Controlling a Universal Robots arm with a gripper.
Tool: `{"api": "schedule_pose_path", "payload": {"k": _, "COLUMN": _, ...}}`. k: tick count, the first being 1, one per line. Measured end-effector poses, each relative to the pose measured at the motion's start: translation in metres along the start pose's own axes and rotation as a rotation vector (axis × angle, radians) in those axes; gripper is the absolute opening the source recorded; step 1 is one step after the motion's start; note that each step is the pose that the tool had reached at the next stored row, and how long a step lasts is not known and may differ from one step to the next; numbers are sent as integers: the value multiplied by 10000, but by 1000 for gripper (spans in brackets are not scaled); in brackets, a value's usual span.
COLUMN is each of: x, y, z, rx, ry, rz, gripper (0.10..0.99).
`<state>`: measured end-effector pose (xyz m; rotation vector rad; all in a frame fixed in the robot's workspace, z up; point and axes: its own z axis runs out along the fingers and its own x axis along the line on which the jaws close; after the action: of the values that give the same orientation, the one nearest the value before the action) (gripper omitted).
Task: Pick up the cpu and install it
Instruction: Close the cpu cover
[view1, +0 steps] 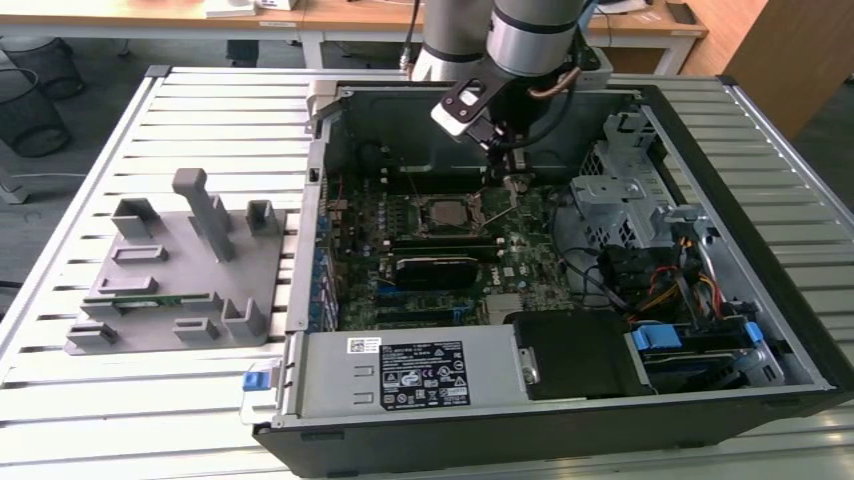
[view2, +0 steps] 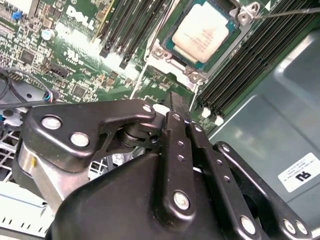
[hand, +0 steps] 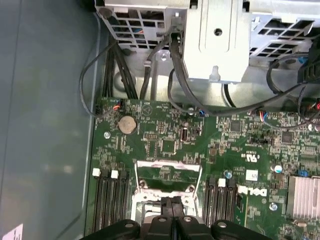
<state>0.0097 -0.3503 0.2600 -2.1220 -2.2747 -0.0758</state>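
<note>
Silver-grey metal top, thin green rim: one cpu (view2: 205, 36) seated in the socket (view2: 172, 56) of the motherboard (view2: 75, 60).
One claw (hand: 171, 202), fingers pressed together and empty, hangs just beside the socket.

My black hand (hand: 171, 201) hides part of the metal socket frame (hand: 150, 163); the picture's edge clips the shiny silver-grey square cpu (view2: 202, 35).
</note>
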Motion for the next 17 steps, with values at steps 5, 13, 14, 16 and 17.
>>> {"api": "schedule_pose_path", "payload": {"k": 5, "x": -4, "y": 58, "z": 3, "rx": 0, "ry": 1, "rz": -1, "gripper": 106}}
{"api": "schedule_pose_path", "payload": {"k": 13, "x": -12, "y": 173, "z": 13, "rx": 3, "ry": 0, "rz": 0, "gripper": 106}}
{"api": "schedule_pose_path", "payload": {"k": 14, "x": -13, "y": 194, "z": 15, "rx": 3, "ry": 2, "rz": 0, "gripper": 106}}
{"api": "schedule_pose_path", "payload": {"k": 16, "x": -15, "y": 235, "z": 17, "rx": 5, "ry": 1, "rz": 1, "gripper": 106}}
{"api": "schedule_pose_path", "payload": {"k": 17, "x": -15, "y": 254, "z": 17, "rx": 7, "ry": -1, "rz": 1, "gripper": 106}}
